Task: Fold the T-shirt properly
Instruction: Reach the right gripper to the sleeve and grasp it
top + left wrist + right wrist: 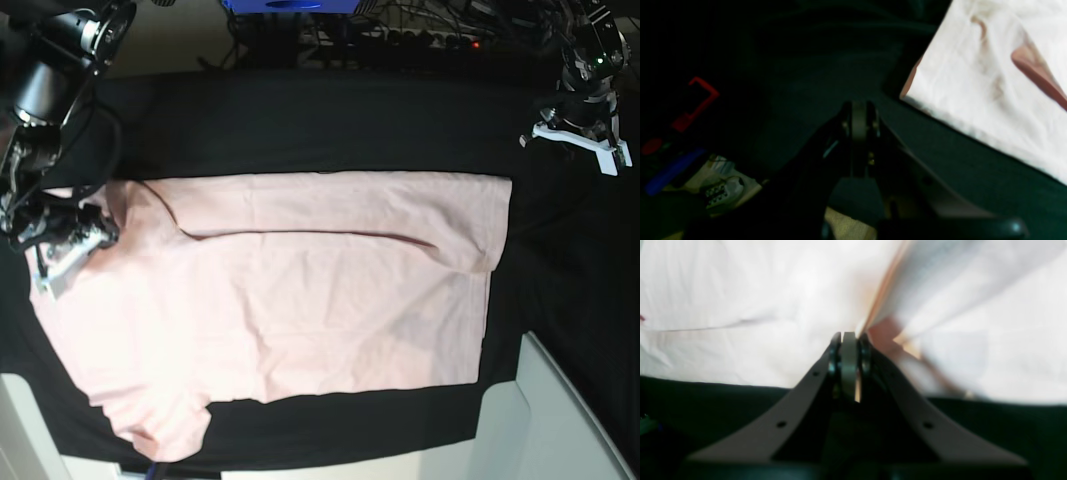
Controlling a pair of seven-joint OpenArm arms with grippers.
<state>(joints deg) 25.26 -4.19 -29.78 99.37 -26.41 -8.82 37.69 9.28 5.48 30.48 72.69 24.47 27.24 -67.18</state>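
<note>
Base view is showing the T-shirt point(300, 300) lying spread across the tabletop point(300, 120), plain pink side up, its upper strip folded down along a long crease running across the chest. The shirt's right-hand edge is sitting straight and square, and a lower sleeve is poking out near the front-left corner. The right claw point(68, 245) is sitting at the shirt's left edge, and in the right wrist view its jaws are looking pressed together with a lifted fold of pink cloth rising just beside the tips point(849, 350); it appears to be pinching the fabric. The left claw point(582, 135) is hanging well apart from the shirt at the far right corner, over bare black cloth, and the left wrist view is showing its jaws closed on nothing point(858, 115), a shirt corner point(990, 83) lying off to one side. Wide dark room is lying open along the back edge and down the right side.
</note>
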